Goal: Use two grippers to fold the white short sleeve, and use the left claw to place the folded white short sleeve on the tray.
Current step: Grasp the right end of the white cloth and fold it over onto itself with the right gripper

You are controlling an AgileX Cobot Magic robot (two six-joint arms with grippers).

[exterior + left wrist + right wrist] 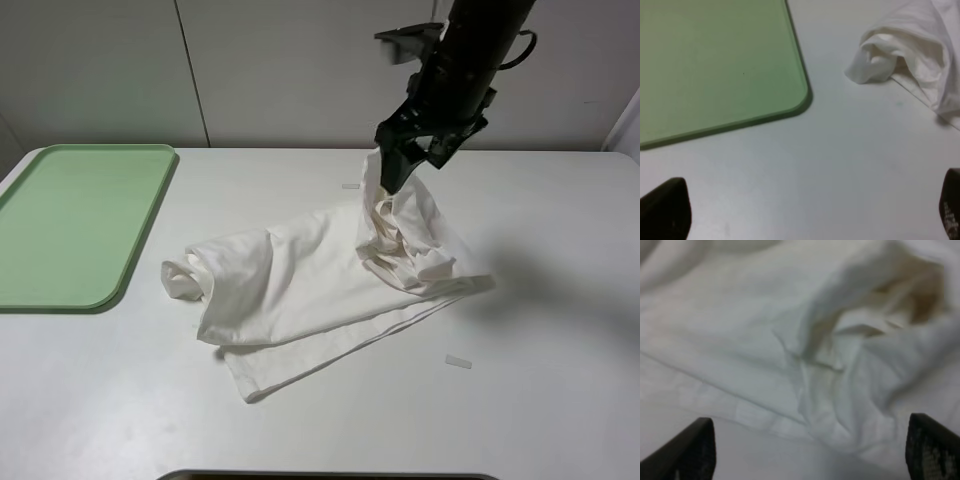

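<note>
The white short sleeve [300, 280] lies crumpled in the middle of the table, with a rolled bunch at its left end. At its back right a peak of cloth rises toward my right gripper [400, 170]. The right wrist view shows that gripper [810, 450] open, its fingertips [695, 447] wide apart just above the wrinkled shirt [790, 340], with nothing between them. My left gripper [807, 210] is open over bare table, between the corner of the tray [715, 65] and the shirt's rolled end [910, 45]. The pale green tray [70, 220] sits empty at the far left.
Two small white tape strips lie on the table, one [458, 361] in front of the shirt at the right and one [350, 186] behind it. A dark edge [330, 476] shows at the table's front. The left arm is out of the exterior view.
</note>
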